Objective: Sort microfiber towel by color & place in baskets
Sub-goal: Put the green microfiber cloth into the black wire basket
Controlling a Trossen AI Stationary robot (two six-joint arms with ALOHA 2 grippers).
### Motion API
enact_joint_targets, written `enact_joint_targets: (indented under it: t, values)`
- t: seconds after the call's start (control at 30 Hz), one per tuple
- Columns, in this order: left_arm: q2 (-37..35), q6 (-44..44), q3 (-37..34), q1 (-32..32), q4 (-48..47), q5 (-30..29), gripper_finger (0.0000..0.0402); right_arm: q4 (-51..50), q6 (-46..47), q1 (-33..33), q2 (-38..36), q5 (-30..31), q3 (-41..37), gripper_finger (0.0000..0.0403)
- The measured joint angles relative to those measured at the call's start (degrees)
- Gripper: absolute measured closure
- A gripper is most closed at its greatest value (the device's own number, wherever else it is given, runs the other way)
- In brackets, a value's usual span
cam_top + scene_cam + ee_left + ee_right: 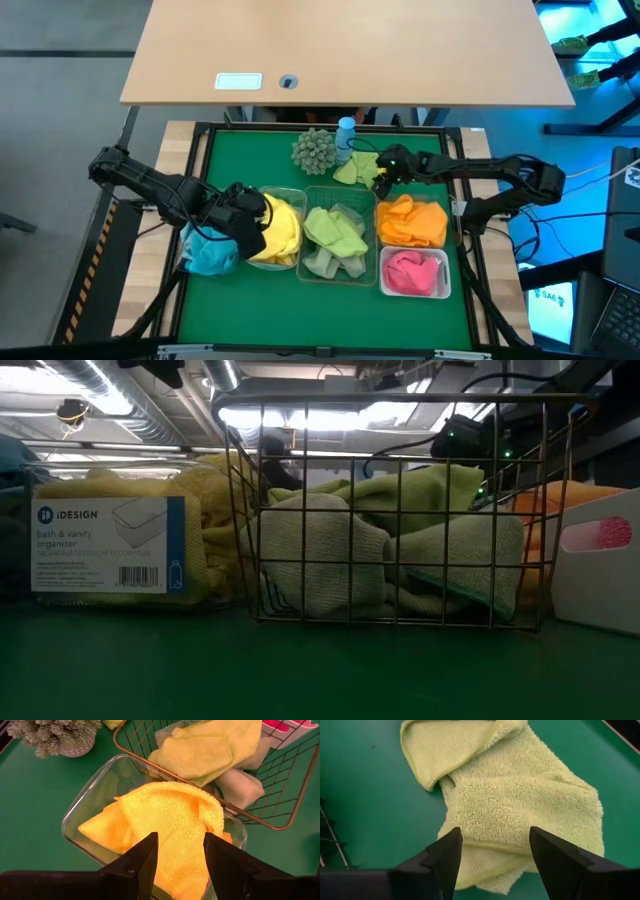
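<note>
While I watch, right gripper [492, 852] hovers, fingers apart, over a light-green towel [520, 795].
Left gripper [180, 855] gapes above yellow towels [170, 820].

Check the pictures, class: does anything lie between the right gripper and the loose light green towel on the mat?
Nothing visible does. The right gripper hangs open directly over the light green towel, with only bare green mat around it. The spiky ball and blue bottle stand off to the side.
</note>
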Motion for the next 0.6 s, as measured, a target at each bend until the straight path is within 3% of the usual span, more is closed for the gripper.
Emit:
enact_joint_targets:
  t: [0.17, 0.47, 0.6]
  values:
    - [0.0, 0.0, 0.0, 0.5, 0.0, 0.1, 0.0248, 1.9, 0.2, 0.0, 0.2, -1.5, 0.2, 0.0171]
    - [0.0, 0.0, 0.0, 0.5, 0.0, 0.2, 0.0248, -6.2, 1.2, 0.0, 0.2, -3.0, 7.4, 0.0171]
    - [0.0, 0.0, 0.0, 0.5, 0.0, 0.2, 0.0248, -5.9, 1.2, 0.0, 0.1, 1.0, 8.6, 0.0171]
